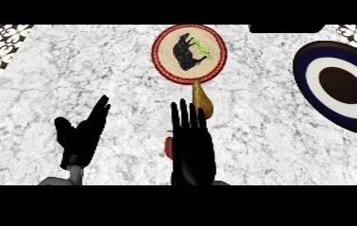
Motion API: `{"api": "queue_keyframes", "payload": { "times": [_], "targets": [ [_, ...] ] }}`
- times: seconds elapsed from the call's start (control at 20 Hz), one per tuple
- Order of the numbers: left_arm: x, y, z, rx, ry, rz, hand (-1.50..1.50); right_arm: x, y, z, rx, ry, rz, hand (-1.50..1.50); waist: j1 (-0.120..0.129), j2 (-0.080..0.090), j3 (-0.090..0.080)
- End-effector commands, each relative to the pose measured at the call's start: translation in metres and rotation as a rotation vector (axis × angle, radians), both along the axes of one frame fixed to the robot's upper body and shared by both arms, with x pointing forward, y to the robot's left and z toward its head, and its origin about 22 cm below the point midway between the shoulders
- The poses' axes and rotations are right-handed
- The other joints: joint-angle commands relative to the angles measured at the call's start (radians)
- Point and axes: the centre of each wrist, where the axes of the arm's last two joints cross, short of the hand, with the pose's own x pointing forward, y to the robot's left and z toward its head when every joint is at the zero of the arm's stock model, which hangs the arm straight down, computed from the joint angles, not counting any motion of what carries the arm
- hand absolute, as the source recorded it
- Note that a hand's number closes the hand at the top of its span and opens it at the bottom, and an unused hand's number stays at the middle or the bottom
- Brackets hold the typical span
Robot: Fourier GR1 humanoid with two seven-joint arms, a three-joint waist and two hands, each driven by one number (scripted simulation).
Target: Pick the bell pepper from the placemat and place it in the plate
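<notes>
A round placemat (167,66) with a red rim and beige middle lies at the back centre of the counter. On it is a printed black animal figure with a green mark. The plate (311,76), navy with a white ring and dark brown centre, is at the right edge and partly cut off. My right hand (191,147) is open with its fingers straight, well in front of the placemat and not touching it. At the lower left my left hand (79,137) rests open with its fingers up.
An orange-brown pear-shaped fruit (202,99) lies just in front of the placemat, past my right fingertips. A small red thing (168,146) peeks out at the left of my right hand. A black object (286,28) sits at the back right edge.
</notes>
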Motion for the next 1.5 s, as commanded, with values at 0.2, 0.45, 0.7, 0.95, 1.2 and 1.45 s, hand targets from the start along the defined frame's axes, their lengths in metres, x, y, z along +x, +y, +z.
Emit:
{"api": "queue_keyframes", "payload": {
  "times": [0.2, 0.45, 0.7, 0.95, 1.2, 1.45],
  "targets": [
    [-0.003, 0.003, -0.009, -0.012, 0.092, 0.003, 0.0, 0.016, 0.003, -0.014, -0.018, 0.061, -0.059, -1.5, 0.002, 0.007, -0.007],
    [0.006, -0.004, 0.002, -0.014, 0.077, 0.002, 0.0, 0.016, 0.009, -0.045, -0.068, 0.106, -0.073, -1.5, 0.006, 0.008, -0.007],
    [-0.008, -0.002, -0.004, -0.007, 0.084, -0.005, 0.0, 0.014, 0.008, -0.036, -0.155, 0.083, 0.034, 1.5, -0.001, 0.006, -0.007],
    [-0.01, 0.019, -0.006, 0.005, 0.069, -0.004, 0.0, 0.028, 0.012, -0.041, -0.192, 0.05, 0.027, 1.5, 0.004, 0.007, -0.007],
    [-0.011, -0.004, -0.009, -0.003, 0.086, 0.02, 0.0, 0.103, -0.039, -0.008, -0.135, -0.079, -0.375, 1.5, -0.008, 0.02, -0.007],
    [-0.009, 0.006, 0.005, -0.002, 0.031, 0.045, 0.0, 0.161, -0.124, 0.026, -0.047, -0.174, -0.844, 1.5, -0.055, 0.035, -0.003]
  ]
}}
